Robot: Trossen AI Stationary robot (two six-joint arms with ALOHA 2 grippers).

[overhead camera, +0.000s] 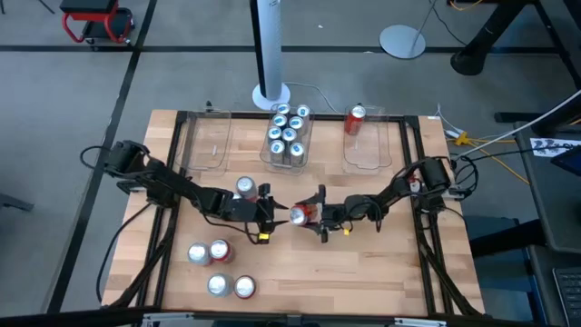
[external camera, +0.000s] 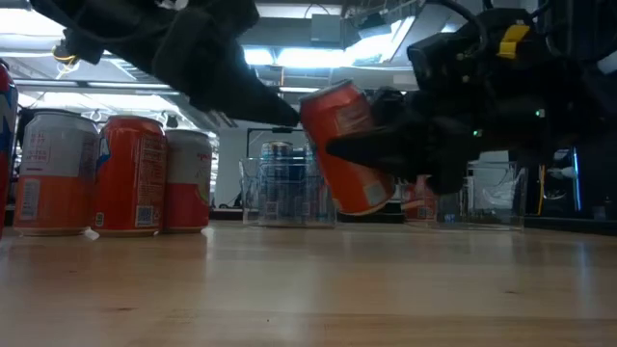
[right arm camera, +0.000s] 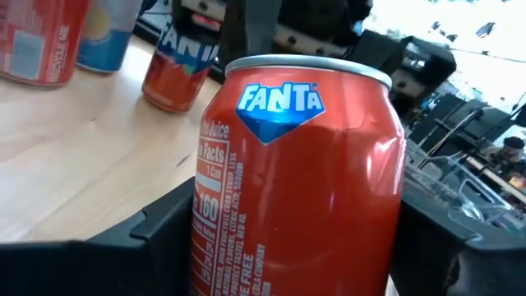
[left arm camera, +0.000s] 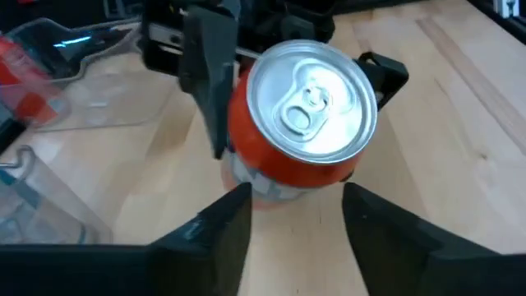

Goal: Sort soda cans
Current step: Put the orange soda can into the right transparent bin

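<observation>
A robotics lab or workshop is showing here. A wooden table (overhead camera: pixel 363 263) is sitting in a black metal frame (overhead camera: pixel 177 154) on a grey floor, with cables (overhead camera: pixel 508 136) trailing beside it. A white pole (overhead camera: pixel 270 45) is rising from a round base, ceiling strip lights (external camera: pixel 289 56) are glowing, and a red cart (overhead camera: pixel 95 23) is standing nearby.

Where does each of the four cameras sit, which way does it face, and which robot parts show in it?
High view: above the table, looking straight down; both arms, right hand shut on the orange can, left hand beside it.
Low view: at tabletop height, facing the room; both hands hang around the can.
Left wrist view: on the left arm, facing the can's top; own fingers.
Right wrist view: on the right arm, facing the can's label.
All four share the can.
</observation>
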